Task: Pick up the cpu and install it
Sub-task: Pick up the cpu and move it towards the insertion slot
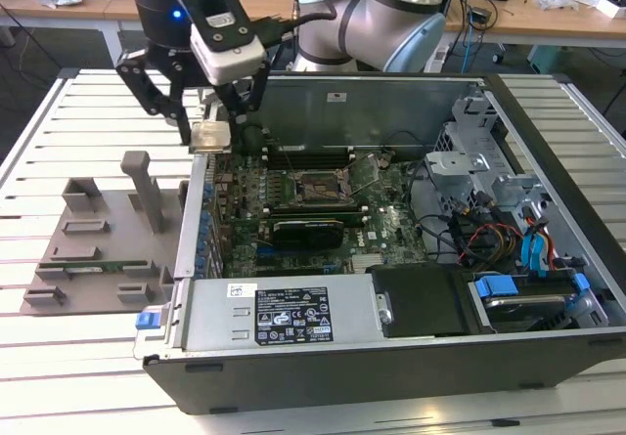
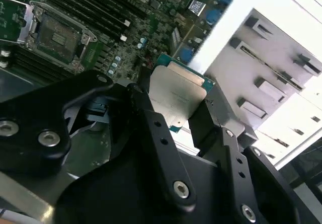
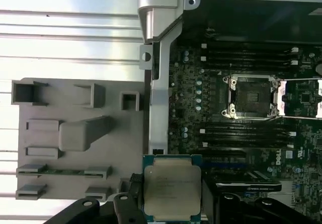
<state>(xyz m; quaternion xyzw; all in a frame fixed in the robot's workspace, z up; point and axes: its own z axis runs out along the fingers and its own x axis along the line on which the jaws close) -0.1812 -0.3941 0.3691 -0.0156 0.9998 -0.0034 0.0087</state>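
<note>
The cpu point(image 1: 210, 137) point(image 2: 176, 94) point(image 3: 171, 189), a flat square chip with a silvery top plate, hangs in the air between the fingers of my gripper point(image 1: 213, 134) point(image 2: 173, 110) point(image 3: 171, 201), which is shut on it. In the exterior view it is above the far-left corner of the open computer case point(image 1: 391, 352), over the case wall. The silvery socket frame point(image 1: 318, 189) point(image 2: 55, 32) point(image 3: 250, 97) on the green motherboard stands open, to the exterior view's right of the chip.
A grey fixture tray point(image 1: 98, 244) point(image 3: 75, 133) with slots and an upright post lies on the slatted table left of the case. A long green memory stick point(image 3: 63, 171) rests in one of its slots. Cables, drive bays and blue clips fill the case's right side.
</note>
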